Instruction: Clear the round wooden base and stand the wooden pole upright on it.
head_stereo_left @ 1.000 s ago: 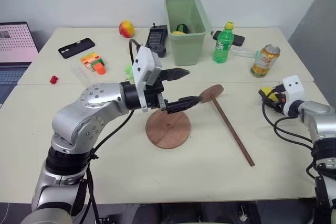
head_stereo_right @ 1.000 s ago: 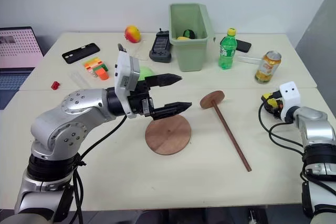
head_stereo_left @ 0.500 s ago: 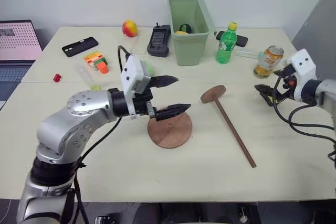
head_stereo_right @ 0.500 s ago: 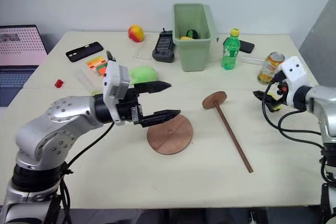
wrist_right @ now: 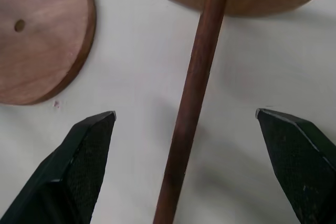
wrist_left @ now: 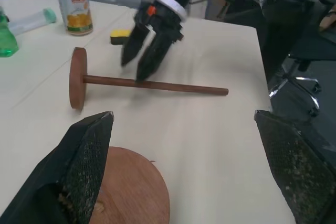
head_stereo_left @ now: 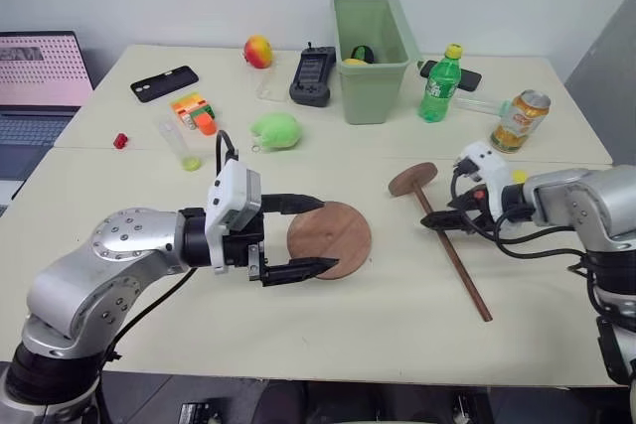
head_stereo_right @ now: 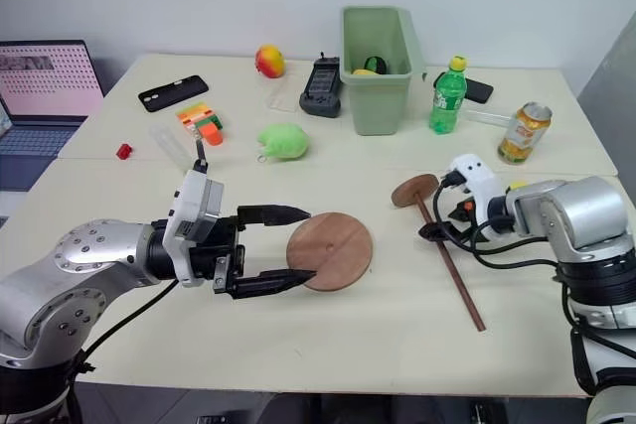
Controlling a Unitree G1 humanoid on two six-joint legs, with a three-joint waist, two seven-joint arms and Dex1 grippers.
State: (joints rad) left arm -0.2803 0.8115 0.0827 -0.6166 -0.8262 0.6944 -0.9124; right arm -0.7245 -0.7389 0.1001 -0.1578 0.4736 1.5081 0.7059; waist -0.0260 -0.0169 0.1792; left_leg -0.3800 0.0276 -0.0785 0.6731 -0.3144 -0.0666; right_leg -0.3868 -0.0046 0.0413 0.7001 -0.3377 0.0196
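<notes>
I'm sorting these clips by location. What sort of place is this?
Probably an office or lab workroom: pale tables pushed together against a plain white wall, an open laptop at one end, an office chair beside the table, and everyday clutter such as a phone and a drink can.

I see even, bright, diffuse light with soft shadows on the bench. The right hand is motion-blurred in my left wrist view; its near fingers are unfocused.

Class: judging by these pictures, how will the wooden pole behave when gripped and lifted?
The wooden pole looks stiff, so it probably won't bend. Its disc end likely makes it end-heavy, tilting in the right gripper. Round shaft: may roll if nudged.
</notes>
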